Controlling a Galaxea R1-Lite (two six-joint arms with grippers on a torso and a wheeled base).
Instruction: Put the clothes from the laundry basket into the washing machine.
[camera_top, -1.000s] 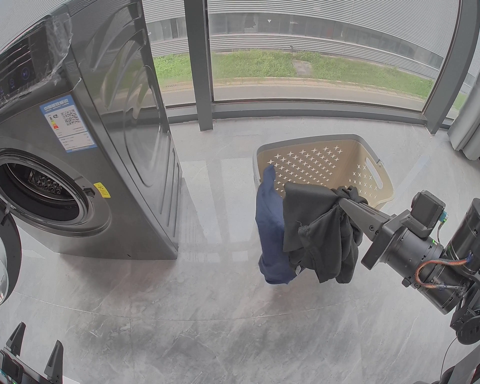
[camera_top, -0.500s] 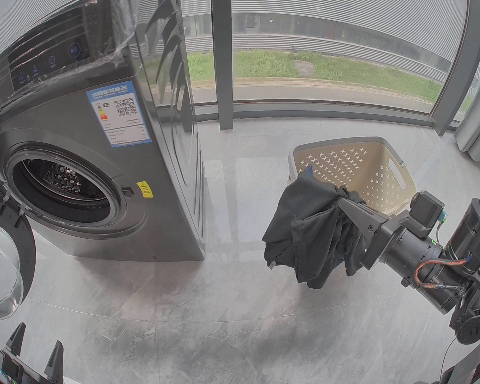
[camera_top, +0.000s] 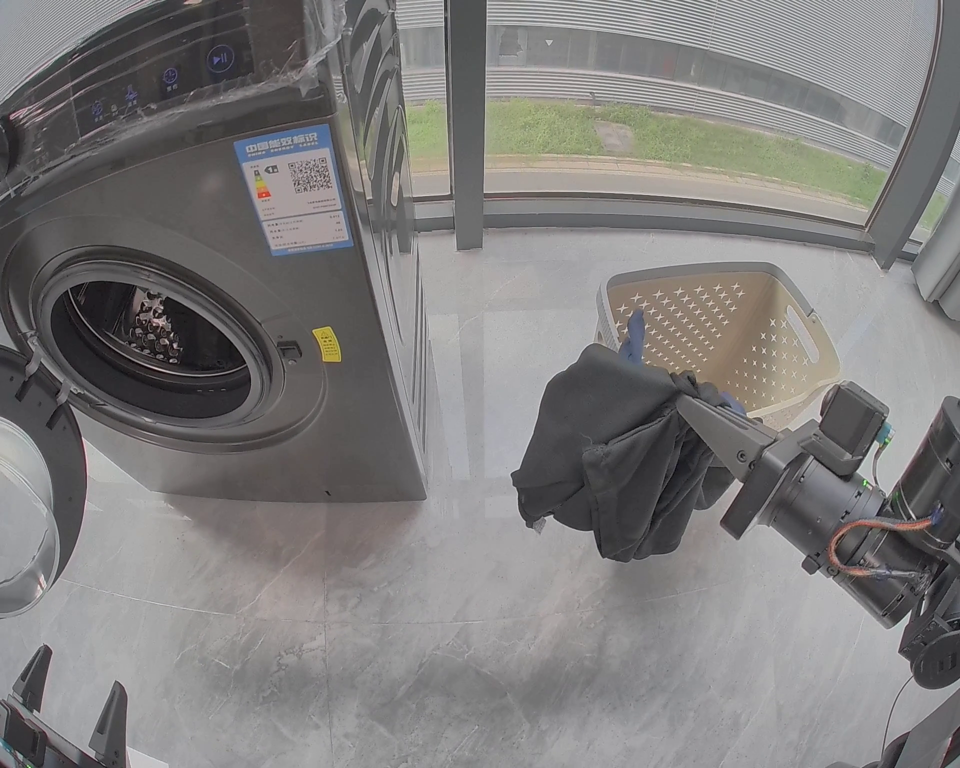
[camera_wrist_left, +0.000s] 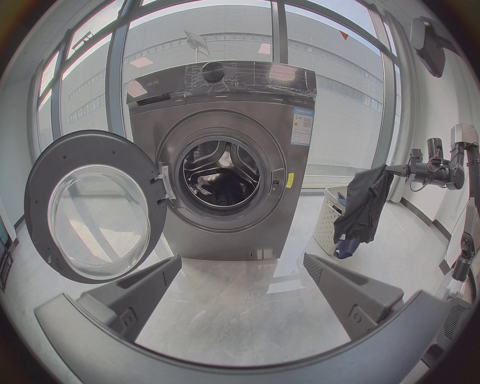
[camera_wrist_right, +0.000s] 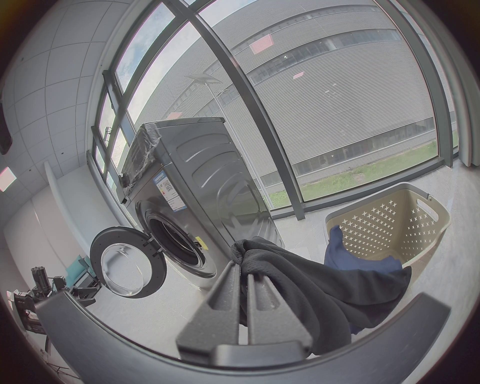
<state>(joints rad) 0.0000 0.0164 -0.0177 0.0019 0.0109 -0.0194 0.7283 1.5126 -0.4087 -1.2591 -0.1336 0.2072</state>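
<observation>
While the right hand (camera_top: 688, 403) grips dark clothes (camera_top: 600, 450) beside the laundry basket (camera_top: 700, 272), they are not yet loaded. The washing machine (camera_top: 200, 300) stands open.

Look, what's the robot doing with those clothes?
The robot's right gripper is shut on a bundle of dark clothes, holding it in the air beside the laundry basket. The washing machine stands nearby with its door open. The bundle has not gone in yet. The left gripper is open and empty.

Grey glossy tile floor (camera_top: 400, 620) here, the washing machine (camera_top: 290, 300) stands on it around 10 o'clock, beige laundry basket (camera_top: 700, 271) sits at 2 o'clock.
</observation>
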